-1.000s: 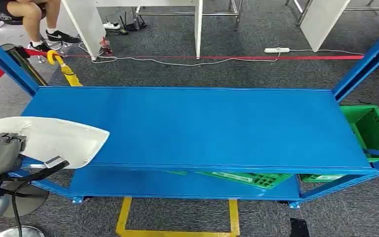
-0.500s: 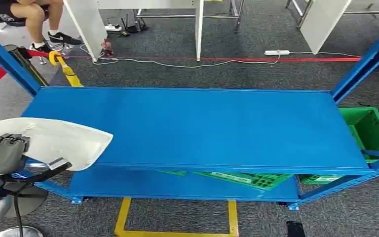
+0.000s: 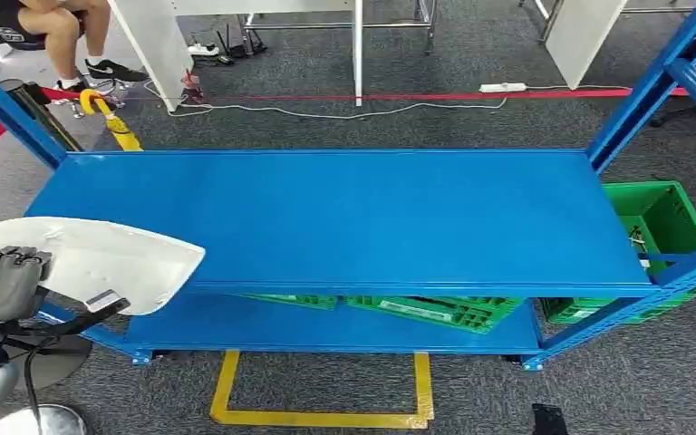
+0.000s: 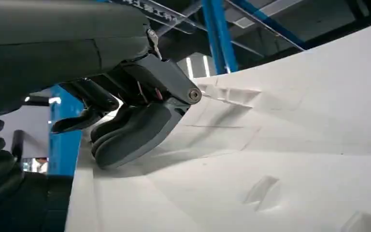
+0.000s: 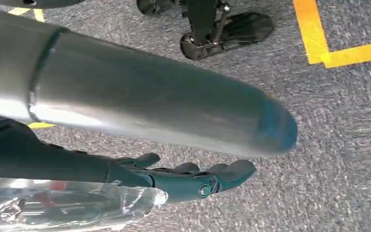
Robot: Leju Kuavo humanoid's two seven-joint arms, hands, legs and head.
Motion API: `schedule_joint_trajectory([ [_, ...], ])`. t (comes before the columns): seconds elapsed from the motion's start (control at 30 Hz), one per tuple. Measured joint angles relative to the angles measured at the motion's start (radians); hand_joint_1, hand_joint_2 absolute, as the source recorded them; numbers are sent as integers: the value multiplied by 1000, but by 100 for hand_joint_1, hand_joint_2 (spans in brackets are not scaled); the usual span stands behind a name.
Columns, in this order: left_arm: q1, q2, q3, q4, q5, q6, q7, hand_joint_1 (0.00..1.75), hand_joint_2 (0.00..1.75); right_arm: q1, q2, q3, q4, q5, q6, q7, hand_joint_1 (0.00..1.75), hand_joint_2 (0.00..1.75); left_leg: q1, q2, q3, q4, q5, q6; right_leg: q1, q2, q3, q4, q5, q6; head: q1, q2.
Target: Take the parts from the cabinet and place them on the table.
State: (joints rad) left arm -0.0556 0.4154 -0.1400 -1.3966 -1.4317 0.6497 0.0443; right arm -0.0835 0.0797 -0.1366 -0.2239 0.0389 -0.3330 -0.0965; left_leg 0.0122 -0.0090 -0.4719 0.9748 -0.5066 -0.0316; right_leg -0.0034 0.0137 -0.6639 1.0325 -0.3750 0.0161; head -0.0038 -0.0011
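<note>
From the head view, the left hand (image 3: 0, 283) sits low at the near left corner of the blue shelf rack (image 3: 344, 217), holding a large curved white part (image 3: 100, 258). The part spreads from the hand out toward the rack, its far tip hanging over the near left edge of the top shelf. The hand's grey back lies on the part's near end, with the fingers curled onto it. Green crates (image 3: 662, 222) sit low on the right, one beyond the rack's end and others resting under the top shelf. A yellow floor marking (image 3: 322, 417) lies in front of the rack, and a seated person's legs (image 3: 63, 36) show at the far left.

From the left wrist view, the fingers (image 4: 135, 135) press down on the white part's (image 4: 280, 159) inner surface, close together, near its edge; the thumb's place I cannot make out.

From the right wrist view, the right hand (image 5: 188, 181) hangs above grey carpet with its fingers stretched out and slightly apart, holding nothing. A crumpled clear plastic wrap (image 5: 63, 205) lies alongside the wrist.
</note>
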Motion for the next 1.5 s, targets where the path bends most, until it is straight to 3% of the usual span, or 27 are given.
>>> schedule_joint_trajectory([
  [0.07,0,0,2,-2,0,0,0,175,175,1,0,0,0,0,0,0,0,0,-3,-2,-15,0,8,4,-2,0,-2,-5,18,13,1,0],
  [0.13,2,0,3,-2,0,0,0,175,175,4,0,0,0,-4,5,-2,0,0,-4,-2,-26,0,23,20,-4,1,-3,-16,36,28,0,0],
  [0.17,0,0,3,-2,0,0,0,175,175,6,0,0,1,-6,6,-3,0,0,1,3,-33,-3,35,28,-7,0,-12,-8,18,32,0,0],
  [0.2,0,0,3,-2,0,0,0,175,175,7,0,0,1,-10,7,-5,0,0,1,4,-44,-3,43,37,-6,-4,-31,28,-37,35,4,0],
  [0.27,2,0,3,-3,0,0,0,175,175,7,1,0,1,-13,11,-8,0,0,-1,5,-68,-1,63,44,-7,-6,-74,186,-148,43,3,0],
  [0.33,5,-2,3,-3,0,0,0,175,175,7,1,0,2,-14,15,-8,0,0,-4,5,-94,0,83,43,-6,-6,-95,307,-190,46,3,0],
  [0.4,6,-2,3,-3,0,-1,0,175,175,8,1,-1,2,-16,18,-8,0,0,-5,5,-116,1,100,40,-5,-5,-28,247,-136,43,3,0],
  [0.47,6,-2,3,-3,0,-1,0,175,175,5,1,-2,2,-18,19,-8,0,0,-5,5,-131,2,114,33,-6,-6,101,68,-90,36,3,0],
  [0.5,7,-2,4,-3,0,-1,0,175,175,1,1,-2,2,-18,20,-8,0,0,-7,5,-137,4,121,26,-4,-5,149,-15,-131,32,3,0],
  [0.53,5,-1,5,-4,0,-1,0,175,175,0,1,-2,2,-18,21,-9,0,0,-8,6,-139,4,129,21,-1,-3,164,-29,-127,27,0,0],
  [0.63,5,0,5,-5,0,-1,0,175,175,2,1,-2,2,-18,21,-8,0,0,-4,5,-142,-1,151,0,4,-3,134,-29,-112,8,4,0],
  [0.67,6,0,5,-5,0,0,0,175,175,1,2,-3,2,-18,21,-9,0,0,-1,5,-148,3,143,-5,-4,-6,131,-34,-99,-3,5,0],
  [0.7,6,1,5,-5,0,-1,0,175,175,-1,1,-3,2,-19,21,-8,0,0,-1,5,-165,29,89,-10,-3,-8,124,-35,-88,-13,1,0],
  [0.77,6,1,6,-5,0,-1,0,175,175,-1,1,-4,2,-19,19,-9,0,0,1,5,-208,170,-32,-19,-4,-9,95,-35,-62,-16,1,0],
  [0.8,7,0,6,-4,0,-1,0,175,175,0,1,-3,2,-19,20,-9,0,0,1,5,-231,260,-74,-23,-4,-9,77,-34,-50,-15,1,0],
  [0.83,8,0,6,-4,0,-1,0,175,175,1,1,-4,2,-19,20,-9,0,0,1,5,-238,310,-82,-24,-4,-9,64,-33,-40,-14,0,0],
  [0.9,8,0,6,-4,0,-1,0,175,175,1,1,-5,2,-19,18,-9,0,0,3,5,-199,299,-23,-27,-6,-10,34,-33,-16,-10,0,0],
  [0.97,8,0,6,-5,0,-1,0,175,175,0,1,-6,2,-18,10,-13,0,0,9,5,-91,158,37,-33,-10,-10,10,-29,5,0,1,0],
  [1.03,5,1,6,-7,0,-1,0,175,175,-1,1,-6,2,-10,-9,-17,0,0,9,1,28,-14,-10,-31,-5,-6,-7,-17,18,15,0,0],
  [1.07,7,0,6,-7,0,-2,0,175,175,-2,1,-6,2,-7,-19,-24,0,0,7,1,17,-9,-13,-11,-4,-6,-8,-20,33,22,4,0],
  [1.17,22,-2,8,-13,0,-2,1,175,175,5,1,-7,4,19,-67,-45,0,0,6,7,-9,-8,12,19,-11,-6,-17,-33,59,39,-1,0],
  [1.23,31,-3,11,-22,0,-3,2,175,175,7,2,-6,5,34,-82,-42,0,0,5,8,-32,-8,35,33,-11,-8,-45,37,-52,45,5,0],
  [1.3,44,-3,17,-29,0,-3,4,175,175,1,3,-3,6,45,-87,-36,0,0,-1,8,-65,-6,61,38,-11,-8,-85,212,-167,50,6,0],
  [1.33,49,-3,19,-31,0,-3,5,175,175,-1,3,-2,6,49,-86,-34,0,0,-4,8,-81,-6,72,39,-10,-8,-93,278,-188,49,7,0],
  [1.4,64,-3,25,-35,0,-3,5,175,175,-2,3,2,6,57,-84,-27,0,0,-8,9,-109,-5,94,38,-6,-8,-55,292,-148,43,7,0],
  [1.47,79,-2,39,-43,2,-3,6,175,175,-4,3,4,6,66,-78,-24,0,0,-10,8,-133,-5,115,34,-2,-8,58,157,-89,30,7,0],
  [1.5,86,-1,47,-48,3,-3,6,175,175,-8,3,5,6,69,-74,-22,0,0,-11,8,-140,-3,125,30,2,-6,137,47,-105,19,6,0],
])
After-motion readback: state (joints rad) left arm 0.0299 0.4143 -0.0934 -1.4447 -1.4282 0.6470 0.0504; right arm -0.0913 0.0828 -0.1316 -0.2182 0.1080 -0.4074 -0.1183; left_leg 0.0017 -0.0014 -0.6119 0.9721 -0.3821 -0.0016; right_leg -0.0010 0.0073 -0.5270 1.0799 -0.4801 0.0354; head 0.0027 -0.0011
